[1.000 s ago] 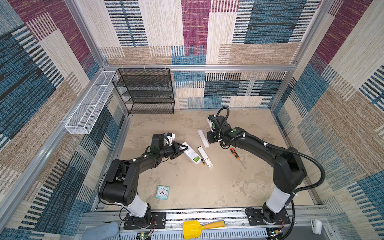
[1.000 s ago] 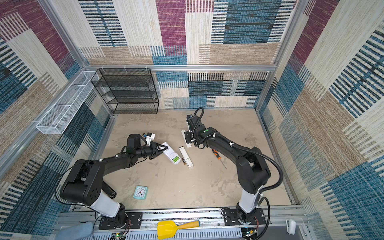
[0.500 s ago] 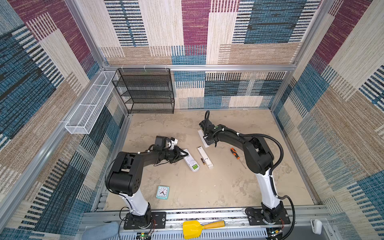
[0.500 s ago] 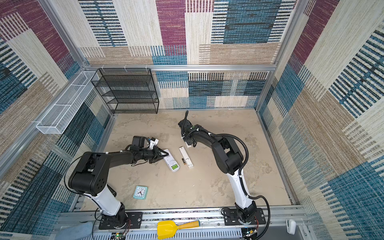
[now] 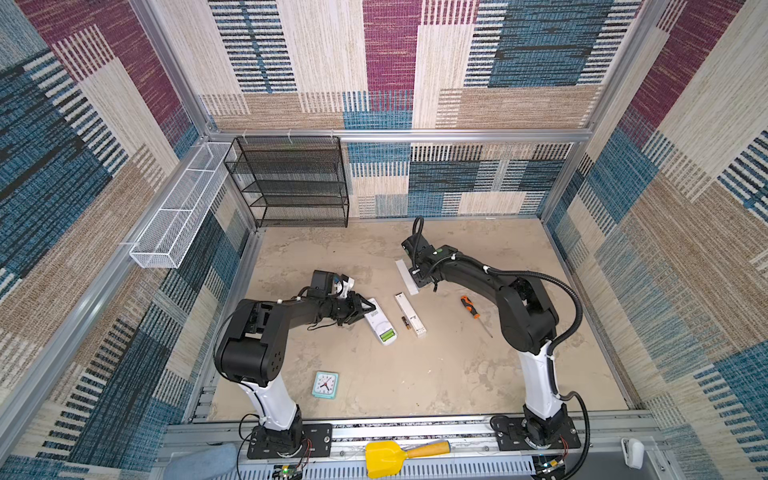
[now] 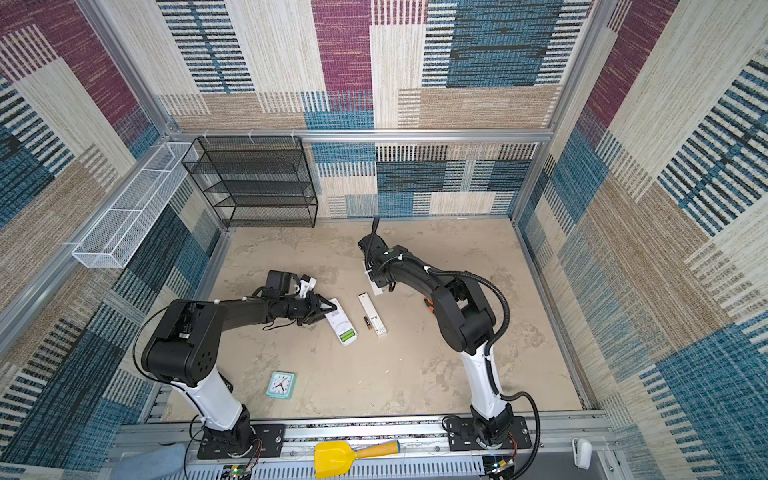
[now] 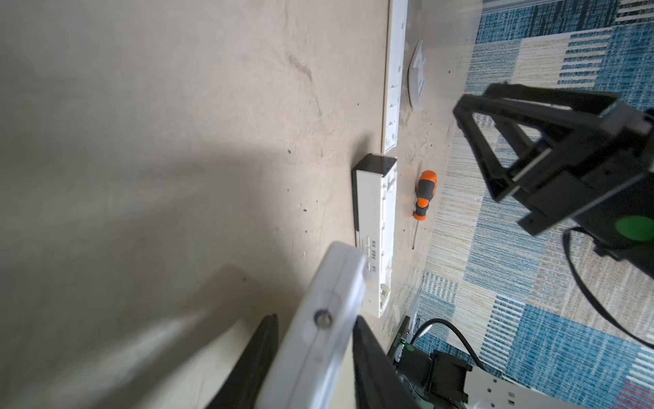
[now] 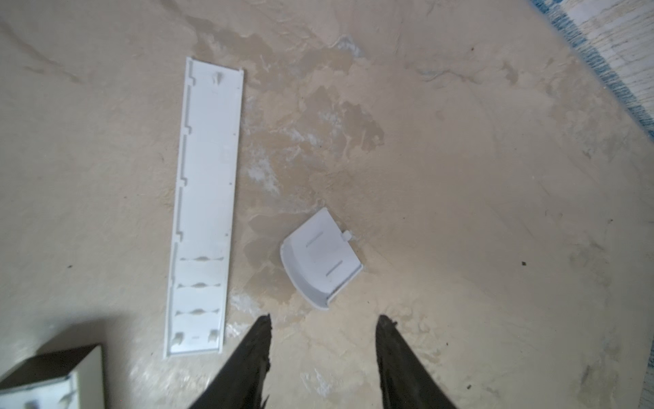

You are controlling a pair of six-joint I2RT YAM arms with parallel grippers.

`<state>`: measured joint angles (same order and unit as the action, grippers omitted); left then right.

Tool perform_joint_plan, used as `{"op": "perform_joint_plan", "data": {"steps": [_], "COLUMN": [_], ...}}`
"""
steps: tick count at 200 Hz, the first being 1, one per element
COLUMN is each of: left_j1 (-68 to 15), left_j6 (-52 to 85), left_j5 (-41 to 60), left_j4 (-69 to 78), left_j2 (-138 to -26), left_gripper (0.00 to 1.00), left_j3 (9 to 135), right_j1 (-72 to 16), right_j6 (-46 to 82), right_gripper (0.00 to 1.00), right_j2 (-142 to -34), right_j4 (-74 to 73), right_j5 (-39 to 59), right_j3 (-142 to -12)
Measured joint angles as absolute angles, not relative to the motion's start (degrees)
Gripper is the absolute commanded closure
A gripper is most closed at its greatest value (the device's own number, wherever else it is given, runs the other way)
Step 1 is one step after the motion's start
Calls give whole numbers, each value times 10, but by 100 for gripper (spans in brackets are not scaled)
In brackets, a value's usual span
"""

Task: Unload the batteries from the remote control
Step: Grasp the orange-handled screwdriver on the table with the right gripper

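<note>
Two green batteries (image 5: 388, 334) were pictured seated at the five o'clock end of the white remote (image 5: 378, 321), its eleven o'clock end loosely straddled by the parted left claw (image 7: 314, 317); a firmer clamp was judged needed before the spread, empty right claw (image 8: 324, 317) was brought over.

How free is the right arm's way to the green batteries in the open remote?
Probably yes. The green batteries lie uncovered in the remote, at the end away from the left gripper, straddling the other end. The right gripper is open and empty; only the slim remote lies between.
</note>
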<state>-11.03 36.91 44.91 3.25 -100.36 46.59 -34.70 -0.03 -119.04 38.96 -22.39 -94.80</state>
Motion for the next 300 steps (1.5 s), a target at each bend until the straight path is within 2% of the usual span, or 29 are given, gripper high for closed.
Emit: {"op": "perform_joint_plan", "data": {"steps": [28, 90, 121, 167, 209, 221, 239, 256, 277, 300], "left_j1": [-99, -86, -85, -87, -97, -101, -106, -112, -126, -160], "left_j6": [341, 289, 281, 279, 279, 279, 279, 280, 284, 286], "left_j5": [430, 359, 347, 350, 352, 352, 352, 351, 348, 345], "left_j4": [-4, -96, -124, -143, -145, -145, -145, -146, -146, -143], "left_j2": [-986, -943, -929, -883, -842, -830, -815, -800, -773, -749], "left_gripper": [48, 49, 51, 53, 54, 55, 55, 56, 57, 57], "left_j3": [481, 514, 520, 514, 490, 482, 471, 463, 458, 457], "right_j1": [-339, -221, -167, -154, -154, -154, -154, -154, -154, -154], "right_j6": [5, 48, 74, 79, 74, 72, 64, 65, 65, 66], "right_gripper": [43, 38, 38, 38, 38, 43, 63, 74, 83, 87], "right_j2": [-1120, -921, -858, -870, -931, -954, -974, -974, -958, -926], "right_j4": [379, 345, 330, 285, 268, 264, 264, 263, 264, 261], "right_j5": [-206, -94, -19, 45, 33, 25, 20, 26, 26, 30], "right_j3": [-888, -642, -544, -522, -537, -548, -553, -554, -552, -544]}}
